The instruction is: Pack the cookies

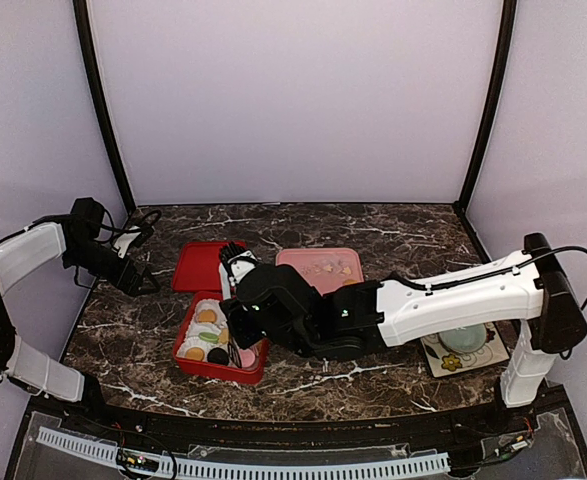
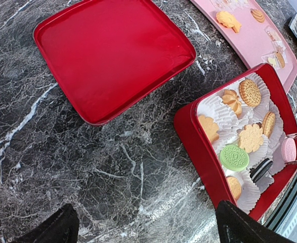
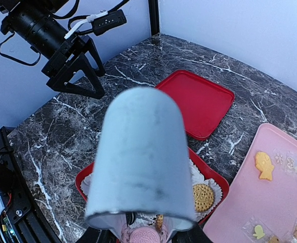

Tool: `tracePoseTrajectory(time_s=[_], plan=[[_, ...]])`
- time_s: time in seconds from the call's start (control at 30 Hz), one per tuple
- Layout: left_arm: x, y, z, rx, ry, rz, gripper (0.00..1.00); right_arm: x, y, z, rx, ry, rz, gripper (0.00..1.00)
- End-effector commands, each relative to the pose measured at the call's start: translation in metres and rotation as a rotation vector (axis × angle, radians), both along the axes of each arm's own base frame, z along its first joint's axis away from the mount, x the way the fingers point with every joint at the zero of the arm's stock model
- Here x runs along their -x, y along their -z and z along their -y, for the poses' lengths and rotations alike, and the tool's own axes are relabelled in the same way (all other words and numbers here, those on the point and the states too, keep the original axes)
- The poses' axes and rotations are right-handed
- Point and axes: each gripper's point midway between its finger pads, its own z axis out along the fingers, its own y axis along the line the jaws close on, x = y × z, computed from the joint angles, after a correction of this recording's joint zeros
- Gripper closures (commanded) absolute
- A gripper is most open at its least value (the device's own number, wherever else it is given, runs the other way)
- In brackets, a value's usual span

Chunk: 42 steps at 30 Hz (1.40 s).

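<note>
Cookies [image 2: 244,134] mostly sit inside the red box [image 2: 199,147]; right gripper [image 2: 296,149] holds tongs around a pink cookie [image 3: 145,236] low over it (placing it, I guess), left gripper [image 2: 153,228] hangs wide open aside, out of its way.

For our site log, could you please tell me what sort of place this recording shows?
Probably a lab robot test booth, not a kitchen: plain lavender walls and black frame posts enclose a marble-patterned table, with the left arm and right arm based at its near edge.
</note>
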Motion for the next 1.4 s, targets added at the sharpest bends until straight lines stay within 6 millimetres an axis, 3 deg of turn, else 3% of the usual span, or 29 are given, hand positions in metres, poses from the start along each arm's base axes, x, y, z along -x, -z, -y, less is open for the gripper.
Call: tracePoseTrajectory(time_s=[0.0,0.23,0.4,0.67,0.83,1.0,1.07,1.13,1.27,1.37], plan=[[0.003,-0.006,-0.001,0.004,-0.004,0.015,0.03,0.002,-0.012,-0.002,-0.057,0.015,0.006,0.69],[0.004,-0.007,-0.002,-0.002,-0.004,0.022,0.03,0.0,-0.019,-0.001,-0.06,0.021,0.022,0.66],[0.003,-0.007,-0.002,-0.002,-0.005,0.022,0.03,-0.001,-0.025,0.004,-0.068,0.032,0.028,0.56],[0.003,-0.007,-0.001,0.003,-0.004,0.02,0.03,-0.002,-0.033,0.008,-0.084,0.041,0.032,0.55],[0.003,-0.006,-0.002,-0.003,-0.006,0.019,0.03,-0.013,-0.056,0.018,-0.12,0.076,0.045,0.56],[0.003,-0.006,-0.001,0.002,-0.007,0.018,0.03,-0.047,-0.096,0.054,-0.205,0.167,0.051,0.58],[0.004,-0.005,-0.001,0.002,-0.005,0.016,0.03,-0.066,-0.097,0.073,-0.233,0.219,0.019,0.6],[0.004,-0.004,-0.001,0.004,-0.004,0.013,0.03,-0.09,-0.108,0.105,-0.294,0.293,-0.02,0.61],[0.005,-0.004,-0.001,0.002,-0.004,0.016,0.03,-0.133,-0.079,0.152,-0.335,0.444,-0.162,0.63],[0.005,-0.004,-0.002,-0.003,-0.005,0.021,0.03,-0.159,-0.042,0.182,-0.337,0.549,-0.307,0.63]])
